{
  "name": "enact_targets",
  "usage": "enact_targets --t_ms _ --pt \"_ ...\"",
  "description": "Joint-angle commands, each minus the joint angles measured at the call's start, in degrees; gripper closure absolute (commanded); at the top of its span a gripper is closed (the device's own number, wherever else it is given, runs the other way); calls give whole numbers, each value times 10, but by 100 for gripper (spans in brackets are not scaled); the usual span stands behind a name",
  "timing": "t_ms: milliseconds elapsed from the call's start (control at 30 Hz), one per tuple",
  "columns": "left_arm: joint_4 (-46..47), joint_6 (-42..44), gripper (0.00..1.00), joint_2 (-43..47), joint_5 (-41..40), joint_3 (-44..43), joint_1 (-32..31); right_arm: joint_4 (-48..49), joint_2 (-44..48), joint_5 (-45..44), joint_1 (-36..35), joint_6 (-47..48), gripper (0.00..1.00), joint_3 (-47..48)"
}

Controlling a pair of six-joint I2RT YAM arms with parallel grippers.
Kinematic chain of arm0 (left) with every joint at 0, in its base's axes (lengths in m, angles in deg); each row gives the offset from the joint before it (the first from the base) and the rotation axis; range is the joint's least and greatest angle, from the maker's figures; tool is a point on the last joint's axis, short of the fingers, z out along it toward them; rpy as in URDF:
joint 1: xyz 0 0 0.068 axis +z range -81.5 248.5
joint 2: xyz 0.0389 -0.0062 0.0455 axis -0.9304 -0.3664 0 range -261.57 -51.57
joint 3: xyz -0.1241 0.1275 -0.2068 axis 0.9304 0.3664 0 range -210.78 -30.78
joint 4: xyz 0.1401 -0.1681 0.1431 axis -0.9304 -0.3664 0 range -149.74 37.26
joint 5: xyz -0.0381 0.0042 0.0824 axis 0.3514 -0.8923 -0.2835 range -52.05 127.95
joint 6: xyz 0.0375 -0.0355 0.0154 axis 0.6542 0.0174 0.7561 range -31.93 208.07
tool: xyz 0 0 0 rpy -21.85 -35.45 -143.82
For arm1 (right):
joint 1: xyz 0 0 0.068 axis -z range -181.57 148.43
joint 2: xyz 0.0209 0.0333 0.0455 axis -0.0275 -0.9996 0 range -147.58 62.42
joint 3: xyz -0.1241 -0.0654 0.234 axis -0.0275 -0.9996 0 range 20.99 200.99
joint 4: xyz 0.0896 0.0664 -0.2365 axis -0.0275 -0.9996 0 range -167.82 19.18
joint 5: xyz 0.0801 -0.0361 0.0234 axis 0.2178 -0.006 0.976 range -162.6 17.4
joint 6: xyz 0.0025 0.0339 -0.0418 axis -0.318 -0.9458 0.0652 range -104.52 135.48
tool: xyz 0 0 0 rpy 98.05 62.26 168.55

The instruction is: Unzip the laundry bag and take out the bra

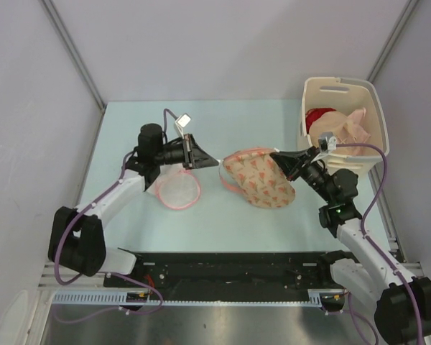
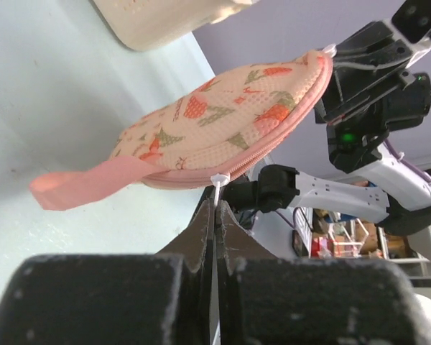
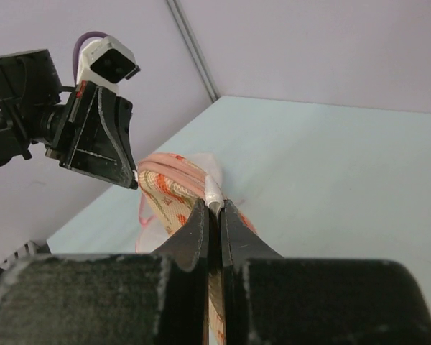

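You are holding the bag up: left pincer (image 2: 215, 212) closed tight on its zipped rim, right pincer (image 3: 214, 208) clamping the cream-peach printed fabric laundry bag (image 2: 223, 118) by its far edge, over the pale surface (image 1: 129, 129). Next, open the right pincer and keep hold with the left.

The laundry bag (image 1: 258, 180) (image 2: 223, 122) (image 3: 169, 190) is a rounded cream-peach fabric pouch printed with red-pink strawberry-like motifs and small green marks. A pink zip runs round its rim and a flat pink strap (image 2: 86, 183) sticks out at one end. It hangs near the table's middle, tilted and stretched between two holds. The left gripper (image 1: 217, 164) (image 2: 215, 208) pinches its zipped rim, and the right gripper (image 1: 273, 154) (image 3: 214, 205) pinches its opposite edge. The stretch of zip in view looks closed.
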Motion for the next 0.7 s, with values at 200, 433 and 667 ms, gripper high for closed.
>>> enact_targets --t_ms 200,433,667 --pt "-57 41 100 20 -65 -151 -35 -207 58 -176 -110 160 20 92" --pt "-71 51 100 17 -54 -140 -56 -341 61 -226 -191 355 4 188" --pt "-93 75 100 8 -45 -131 -74 -396 -38 -241 -282 461 0 256"
